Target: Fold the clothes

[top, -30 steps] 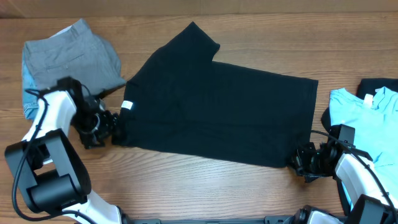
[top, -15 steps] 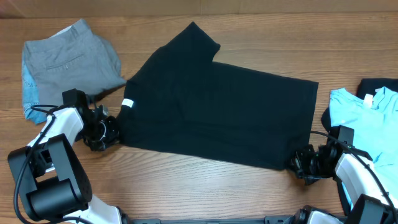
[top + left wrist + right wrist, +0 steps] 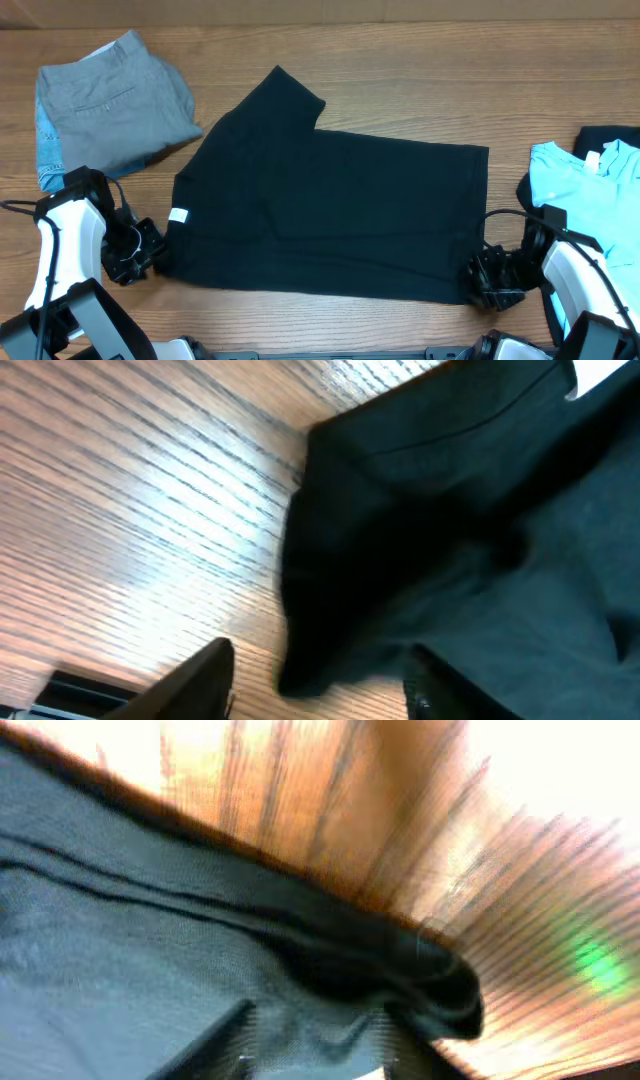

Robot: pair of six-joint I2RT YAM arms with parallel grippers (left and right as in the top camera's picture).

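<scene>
Black T-shirt [image 3: 330,210] lies folded once near the table's [image 3: 400,60] front edge. Left claw [image 3: 150,257] and right claw [image 3: 482,278] stand released at its corners. Light blue T-shirt [image 3: 590,185] at the right edge is not yet folded.

Matt cloth T-shirt [image 3: 340,210], glossy wood table [image 3: 420,60]

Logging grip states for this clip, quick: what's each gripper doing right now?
Left gripper: open, jaws apart above the black T-shirt's corner.
Right gripper: at the shirt's hem; partly open; too blurred, cannot tell if it is still moving.
</scene>
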